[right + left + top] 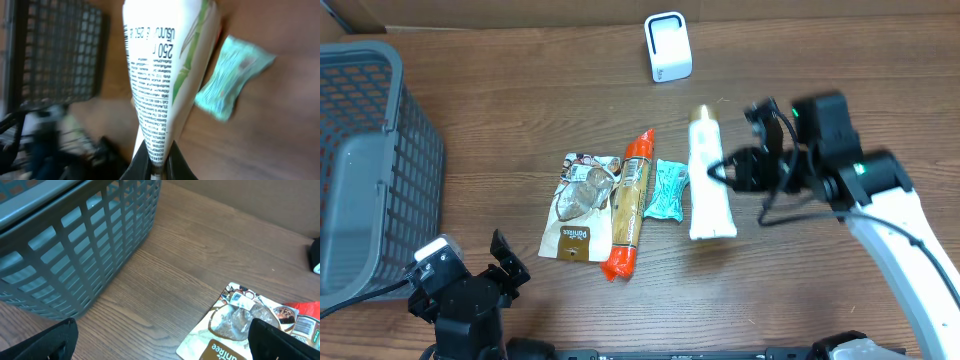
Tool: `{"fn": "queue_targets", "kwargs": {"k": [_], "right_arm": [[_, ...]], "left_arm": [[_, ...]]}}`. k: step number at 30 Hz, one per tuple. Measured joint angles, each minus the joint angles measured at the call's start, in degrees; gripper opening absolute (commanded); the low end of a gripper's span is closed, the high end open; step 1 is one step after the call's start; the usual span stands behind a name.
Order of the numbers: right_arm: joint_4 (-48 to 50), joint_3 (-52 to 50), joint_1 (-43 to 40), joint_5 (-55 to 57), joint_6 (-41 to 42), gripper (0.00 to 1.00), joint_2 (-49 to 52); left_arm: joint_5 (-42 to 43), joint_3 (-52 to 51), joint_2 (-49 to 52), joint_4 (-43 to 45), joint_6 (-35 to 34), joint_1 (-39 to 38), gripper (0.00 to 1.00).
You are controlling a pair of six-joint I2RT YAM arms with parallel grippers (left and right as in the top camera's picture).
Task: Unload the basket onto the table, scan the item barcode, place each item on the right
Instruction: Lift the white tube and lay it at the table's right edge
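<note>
Lower left of the overhead frame, the left gripper [510, 262] stands wide, holding nothing, beside the grey basket [420, 150]. At centre lie a snack pouch [582, 205], an orange pack [630, 205] and a teal packet [670, 190]. Just right of them, the right gripper [725, 170] pinches the white tube [710, 190]. Top centre stands the white scanner [668, 47]

**Fig.** Remote overhead view of my work surface. A dark brown wood-grain table [520, 110] fills the frame. A grey plastic lattice basket [360, 150] stands at its left edge. Beyond the basket, along the table's far edge, runs a paler tan strip [800, 8]; wall or board, I cannot tell. Lighting even, shadows soft.
</note>
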Motion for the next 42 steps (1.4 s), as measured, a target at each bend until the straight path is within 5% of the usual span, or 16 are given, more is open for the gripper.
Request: {"fn": "queue_targets", "kwargs": {"k": [6, 16, 25, 36, 42], "right_arm": [[-1.95, 20.52, 6.80, 21.92, -4.28, 0.03, 13.81], [20.39, 23.50, 8.55, 53.72, -20.02, 0.04, 32.72], [36.17, 23.50, 8.57, 61.22, -47.84, 0.04, 40.02], [61.90, 23.52, 8.59, 68.04, -70.25, 0.04, 51.91], [66.47, 23.50, 8.59, 70.23, -79.62, 0.03, 56.57]], "left_arm": [[-0.02, 0.00, 0.00, -0.07, 0.00, 0.00, 0.99], [-0.04, -0.04, 0.00, 0.00, 0.00, 0.00, 1.00], [-0.02, -0.04, 0.00, 0.00, 0.00, 0.00, 0.99], [-0.13, -0.07, 0.00, 0.00, 0.00, 0.00, 0.99], [-0.22, -0.09, 0.00, 0.00, 0.00, 0.00, 1.00]]}}
